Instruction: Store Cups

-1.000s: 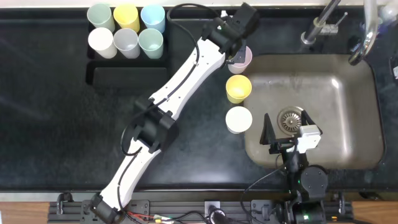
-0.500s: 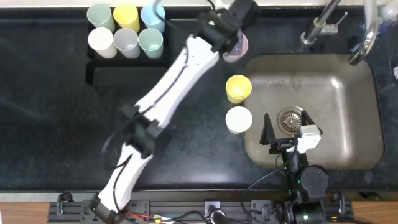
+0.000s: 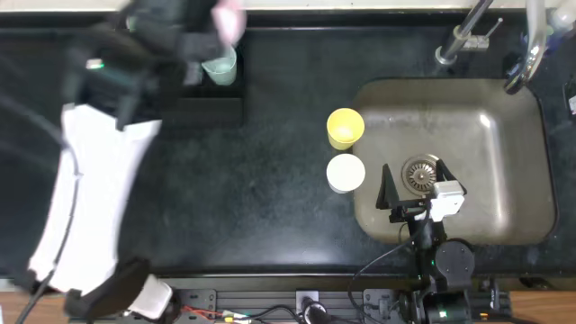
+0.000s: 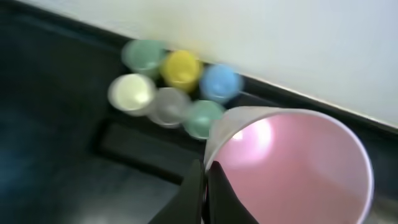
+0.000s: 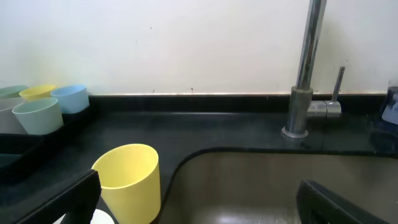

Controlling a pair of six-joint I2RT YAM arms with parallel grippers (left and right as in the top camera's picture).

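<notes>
With the left gripper [image 4: 204, 186] pinched shut on the rim of the pink cup [image 4: 292, 165], hangs above the black tray [image 4: 134, 146] in the left wrist view, mouth of the cup up. Below, six stored cups [image 4: 168, 106] bunched at one end of the tray, the other end bare.

From the top view, places the pink cup in the air over the back edge of the counter [image 3: 270, 180], left of centre, near a mint cup [image 3: 219, 65] in the tray. Shows a yellow cup [image 3: 345, 127] and a white cup [image 3: 345, 172] side by side on the counter, just beside the sink [image 3: 486, 135] and well apart from the tray. Finds the right gripper [image 3: 412, 187] over the basin, fingers spread, nothing between them.

In the right wrist view, sets the yellow cup upright and near, with the tap [image 5: 305, 81] behind the basin.

Looks light, thin-walled and smooth: probably stiff enough for a rim pinch, yet apt to tilt or slip. Best taken at the rim, one finger inside, without hard squeezing.
</notes>
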